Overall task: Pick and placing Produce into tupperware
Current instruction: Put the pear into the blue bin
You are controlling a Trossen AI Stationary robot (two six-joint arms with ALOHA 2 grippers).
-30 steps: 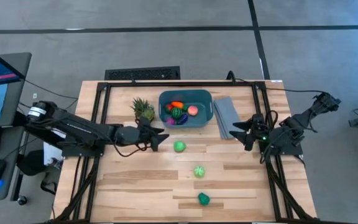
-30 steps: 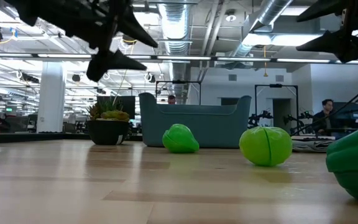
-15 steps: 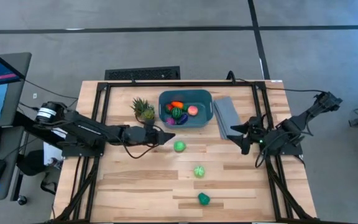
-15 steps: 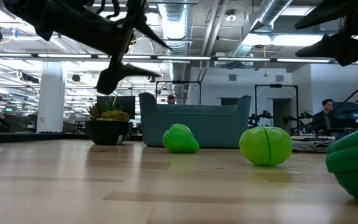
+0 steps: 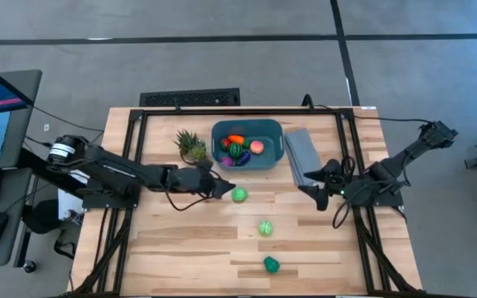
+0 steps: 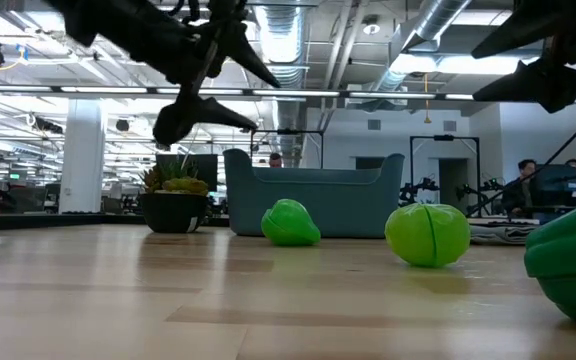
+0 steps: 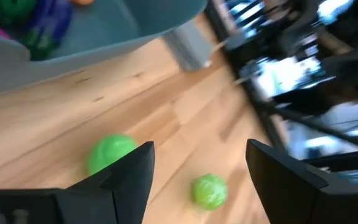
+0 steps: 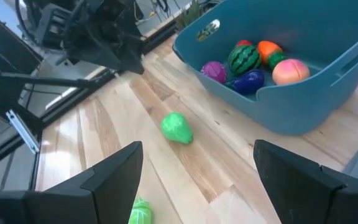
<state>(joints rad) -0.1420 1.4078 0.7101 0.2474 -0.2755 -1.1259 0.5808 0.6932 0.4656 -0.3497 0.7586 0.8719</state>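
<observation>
The teal tupperware (image 5: 248, 157) stands at the table's far middle and holds several produce pieces: a striped watermelon (image 8: 243, 58), a pink peach (image 8: 290, 71), and orange, purple and magenta pieces. Three green pieces lie on the wood: one (image 5: 238, 195) just in front of the tub, one (image 5: 265, 228) nearer, and one (image 5: 271, 264) by the near edge. My left gripper (image 5: 224, 186) hovers open just left of the first green piece (image 7: 110, 152). My right gripper (image 5: 306, 184) hangs open above the table, right of the tub.
A spiky potted plant (image 5: 190, 146) stands left of the tub, close to my left arm. A folded grey cloth lies right of the tub, under my right gripper's far side. People sit in the room beyond the table (image 6: 523, 180).
My left gripper has gone toward the table's right edge, closer to the green piece in front of the tub, and has rolled about its own line. My right gripper has gone a little toward the table's left and down. No produce has moved.
</observation>
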